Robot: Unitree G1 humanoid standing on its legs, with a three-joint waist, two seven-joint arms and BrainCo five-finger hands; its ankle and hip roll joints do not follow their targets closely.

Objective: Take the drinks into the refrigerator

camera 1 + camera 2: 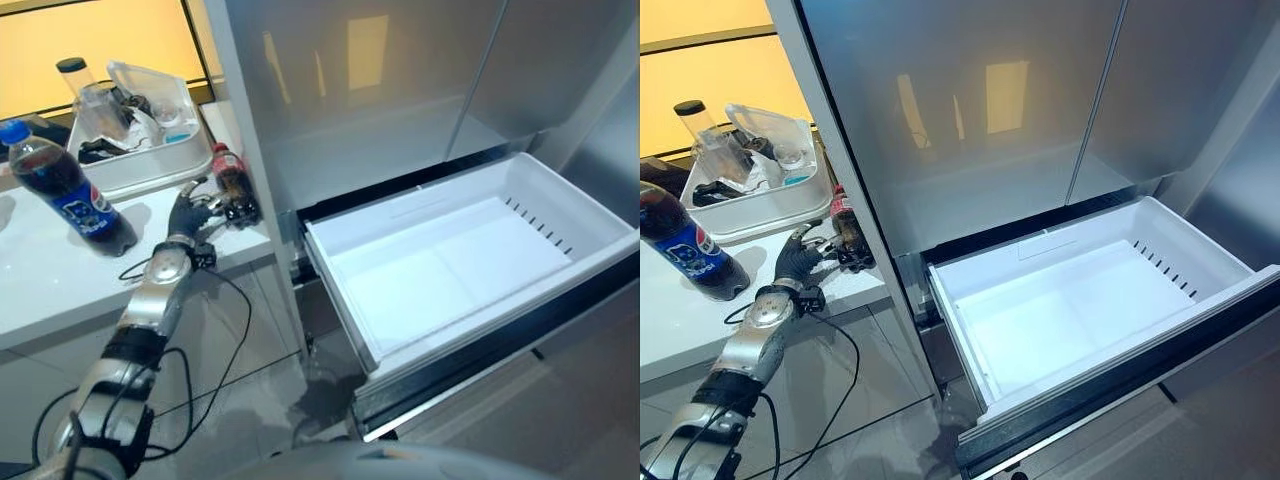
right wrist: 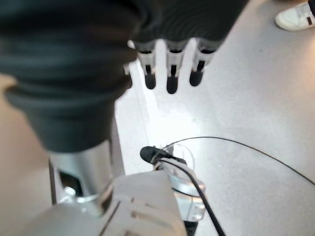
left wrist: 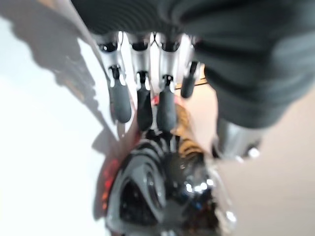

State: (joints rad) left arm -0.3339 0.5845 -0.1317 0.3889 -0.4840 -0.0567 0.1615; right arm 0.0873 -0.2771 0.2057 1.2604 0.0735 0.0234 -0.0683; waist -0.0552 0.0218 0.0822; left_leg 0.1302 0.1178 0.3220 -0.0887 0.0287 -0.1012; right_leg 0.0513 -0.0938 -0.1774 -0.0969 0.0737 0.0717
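A: The left hand (image 1: 188, 214) is seen at the small cola bottle (image 1: 233, 184), which lies on its side on the white bench (image 1: 40, 280) just beside the refrigerator (image 1: 380, 90). Its fingers (image 3: 140, 101) are stretched toward the bottle; no closed grip can be made out.

B: And the right hand (image 2: 170, 64)?

A: It hangs over the floor, fingers relaxed, nothing held.

B: What has been done?

A: The drawer (image 1: 580, 215) is pulled out and nothing is seen in it. The large cola bottle (image 1: 65, 190) is also left on the bench. Neither drink has been stowed, so the task is judged barely begun.
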